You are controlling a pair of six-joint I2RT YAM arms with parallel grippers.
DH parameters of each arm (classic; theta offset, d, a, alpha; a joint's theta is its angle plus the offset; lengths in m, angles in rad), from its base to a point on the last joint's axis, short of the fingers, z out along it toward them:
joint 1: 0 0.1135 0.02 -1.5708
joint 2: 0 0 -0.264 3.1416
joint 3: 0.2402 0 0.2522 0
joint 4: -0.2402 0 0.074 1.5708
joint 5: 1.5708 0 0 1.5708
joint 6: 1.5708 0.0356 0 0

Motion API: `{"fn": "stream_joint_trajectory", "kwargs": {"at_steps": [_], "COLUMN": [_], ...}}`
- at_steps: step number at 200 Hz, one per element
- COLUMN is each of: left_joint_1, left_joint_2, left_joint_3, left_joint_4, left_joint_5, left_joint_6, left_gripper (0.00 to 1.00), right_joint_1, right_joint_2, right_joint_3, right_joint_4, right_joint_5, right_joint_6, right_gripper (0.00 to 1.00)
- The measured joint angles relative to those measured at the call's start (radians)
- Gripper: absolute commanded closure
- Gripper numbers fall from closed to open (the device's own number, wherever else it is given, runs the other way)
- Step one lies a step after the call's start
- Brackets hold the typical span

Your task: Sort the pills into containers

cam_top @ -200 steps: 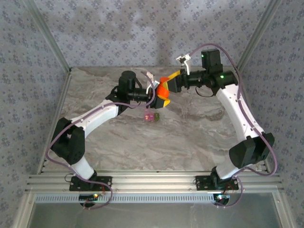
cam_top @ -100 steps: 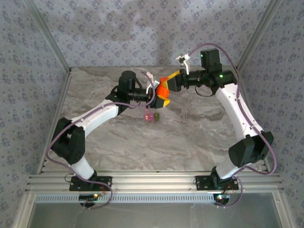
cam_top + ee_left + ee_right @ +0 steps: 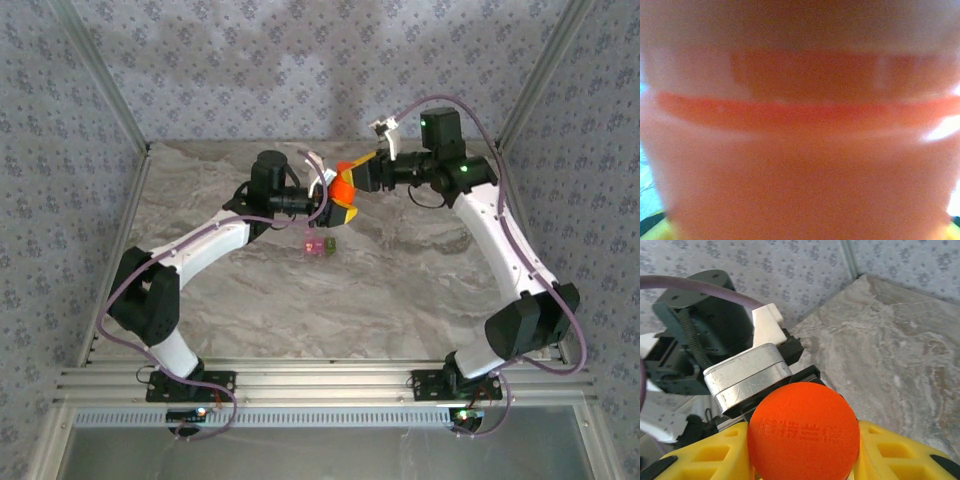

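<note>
so my right claw [image 3: 802, 456] just clamped onto the orange cap [image 3: 802, 427] while my left claw [image 3: 333, 207] grips the orange bottle [image 3: 800, 175], unscrewing's probably next, pink-and-green containers [image 3: 319, 243] sitting on the table [image 3: 400, 290] close by

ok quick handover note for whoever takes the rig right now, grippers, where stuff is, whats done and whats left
Grippers: left gripper is closed on the orange bottle, held above the table. The right gripper is closed on its cap, which looks still on.
Things: the containers, a pink and green pair, sit on the table just below the bottle.
Done: bottle up and gripped at both ends.
Left: take the cap off, get pills out, sort them into the two compartments. Their contents are too small to tell.
</note>
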Motion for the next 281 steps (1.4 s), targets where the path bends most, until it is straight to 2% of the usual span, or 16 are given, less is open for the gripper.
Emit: {"fn": "stream_joint_trajectory", "kwargs": {"at_steps": [53,84,96,122,138,151,179,202,223,281], "left_joint_1": [-0.007,-0.012,-0.015,-0.021,-0.023,-0.026,-0.026,-0.015,-0.005,0.002], "left_joint_2": [0.000,0.000,0.000,0.000,0.000,0.000,0.000,0.000,0.000,0.000], "left_joint_3": [-0.058,-0.063,-0.065,-0.070,-0.070,-0.070,-0.069,-0.069,-0.068,-0.027], "left_joint_4": [0.061,0.100,0.109,0.133,0.146,0.160,0.165,0.164,0.160,0.107], "left_joint_5": [-0.151,-0.212,-0.229,-0.243,-0.246,-0.248,-0.248,-0.221,-0.164,0.007], "left_joint_6": [-0.024,-0.040,-0.043,-0.050,-0.050,-0.050,-0.049,-0.042,-0.033,-0.023], "left_gripper": [1.00,1.00,1.00,1.00,1.00,1.00,1.00,1.00,1.00,1.00], "right_joint_1": [0.077,0.092,0.092,0.085,0.063,0.032,-0.082,-0.150,-0.157,-0.121], "right_joint_2": [-0.046,-0.046,-0.046,-0.046,-0.052,-0.065,-0.118,-0.164,-0.167,-0.049], "right_joint_3": [-0.133,-0.137,-0.137,-0.136,-0.136,-0.143,-0.153,-0.153,-0.131,-0.003], "right_joint_4": [0.195,0.237,0.242,0.239,0.220,0.198,0.132,0.111,0.088,-0.003], "right_joint_5": [0.240,0.293,0.297,0.299,0.274,0.216,0.050,-0.029,-0.061,-0.100], "right_joint_6": [0.170,0.203,0.207,0.211,0.201,0.179,0.121,0.087,0.060,-0.013], "right_gripper": [0.58,0.56,0.51,0.29,0.19,0.14,0.13,0.15,0.17,0.17]}}
